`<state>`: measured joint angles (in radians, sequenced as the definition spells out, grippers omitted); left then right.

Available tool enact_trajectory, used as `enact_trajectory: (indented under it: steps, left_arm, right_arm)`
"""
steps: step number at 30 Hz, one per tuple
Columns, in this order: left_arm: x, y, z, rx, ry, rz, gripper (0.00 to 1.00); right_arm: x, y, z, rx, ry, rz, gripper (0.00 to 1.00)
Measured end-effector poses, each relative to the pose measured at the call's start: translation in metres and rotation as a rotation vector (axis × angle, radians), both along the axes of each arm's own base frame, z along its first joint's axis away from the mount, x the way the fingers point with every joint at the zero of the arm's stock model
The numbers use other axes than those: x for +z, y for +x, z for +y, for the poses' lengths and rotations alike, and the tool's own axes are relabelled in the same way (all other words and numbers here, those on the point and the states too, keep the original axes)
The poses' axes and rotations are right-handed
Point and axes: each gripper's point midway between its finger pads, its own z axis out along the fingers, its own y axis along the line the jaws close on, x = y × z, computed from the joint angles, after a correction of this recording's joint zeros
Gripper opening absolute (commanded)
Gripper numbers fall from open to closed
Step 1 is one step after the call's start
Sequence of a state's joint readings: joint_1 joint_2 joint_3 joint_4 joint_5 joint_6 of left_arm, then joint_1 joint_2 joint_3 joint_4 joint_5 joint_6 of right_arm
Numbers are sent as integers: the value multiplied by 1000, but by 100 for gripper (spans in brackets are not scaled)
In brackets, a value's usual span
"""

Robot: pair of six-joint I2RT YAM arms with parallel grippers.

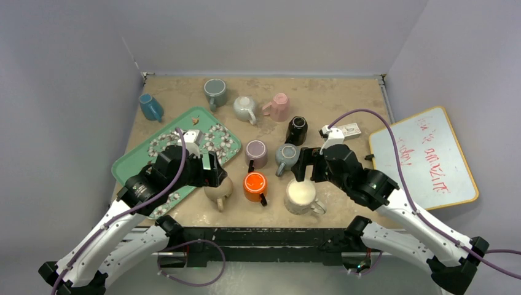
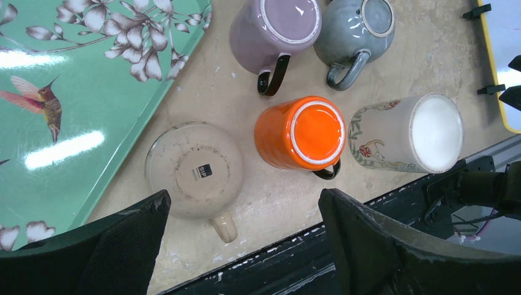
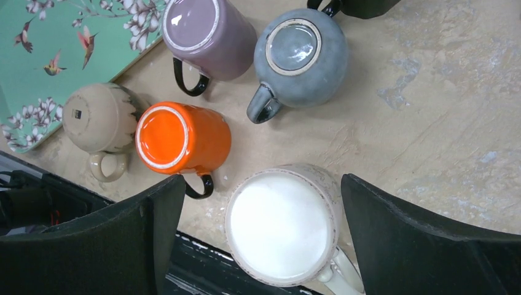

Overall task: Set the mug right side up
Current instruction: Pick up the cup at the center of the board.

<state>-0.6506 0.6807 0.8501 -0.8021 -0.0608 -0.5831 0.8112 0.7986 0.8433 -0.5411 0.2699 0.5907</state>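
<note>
Several mugs stand bottom-up near the table's front edge. A beige mug (image 1: 218, 192) (image 2: 195, 170) lies just beyond the left gripper (image 1: 212, 172) (image 2: 244, 206), whose jaws are open and empty above it. The right gripper (image 1: 304, 167) (image 3: 263, 184) hangs open over a cream floral mug (image 1: 300, 196) (image 3: 284, 224), one finger on each side and clear of it, with the mug's handle toward the near right. An orange mug (image 1: 254, 186) (image 2: 302, 133) (image 3: 182, 138) with a black handle stands between those two.
Behind the front row stand a purple mug (image 1: 256, 153) and a grey-blue mug (image 1: 287, 156), also bottom-up. Further mugs sit at the back, a black one (image 1: 297, 129) among them. A green floral tray (image 1: 132, 163) lies left, a whiteboard (image 1: 424, 157) right.
</note>
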Motion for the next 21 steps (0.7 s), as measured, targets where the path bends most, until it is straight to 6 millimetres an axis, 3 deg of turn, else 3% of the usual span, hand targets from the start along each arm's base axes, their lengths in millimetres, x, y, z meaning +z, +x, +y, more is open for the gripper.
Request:
enact_trajectory:
  steps: [14, 21]
  left_arm:
    - [1, 0, 1, 2, -4, -6, 89]
    - [-2, 1, 3, 14, 7, -6, 88]
  right_arm:
    - [-1, -2, 1, -8, 14, 17, 99]
    - [-11, -17, 1, 44, 1, 78, 98]
